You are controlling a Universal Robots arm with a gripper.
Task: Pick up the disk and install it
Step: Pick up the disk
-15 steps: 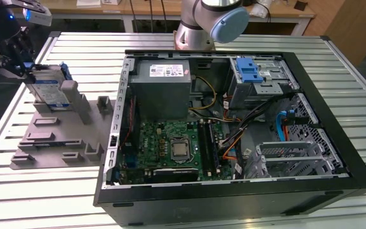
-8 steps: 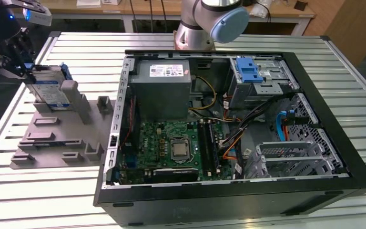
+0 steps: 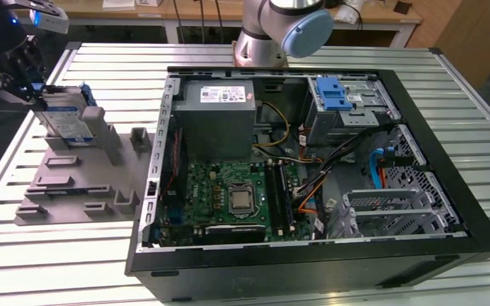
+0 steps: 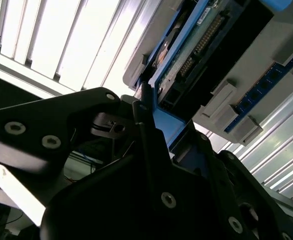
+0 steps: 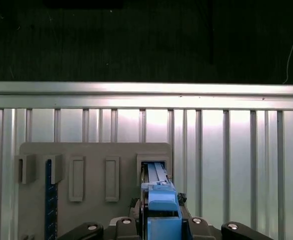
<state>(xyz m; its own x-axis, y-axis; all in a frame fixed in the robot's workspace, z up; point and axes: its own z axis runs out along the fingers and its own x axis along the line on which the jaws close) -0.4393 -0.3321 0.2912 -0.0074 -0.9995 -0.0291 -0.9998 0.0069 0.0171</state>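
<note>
Disk (image 3: 66,121) stands upright in grey holder (image 3: 83,185), clasped by gripper (image 3: 41,95).

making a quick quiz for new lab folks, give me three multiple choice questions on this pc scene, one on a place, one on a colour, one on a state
1. Where is the disk?
A. upright in the grey holder beside the computer case
B. inside the case
C. lying flat on the floor

2. What colour is the disk's rail frame?
A. red
B. blue
C. yellow

3. What state is the computer case in?
A. shut, with its side panel on
B. tipped upside down
C. open, with its insides showing

Answers:
1 A: in the exterior view it stands in the holder on that view's left of the case, with the gripper at its top.
2 B: the first wrist view shows the frame plainly blue.
3 C: the motherboard is in plain sight.
</note>
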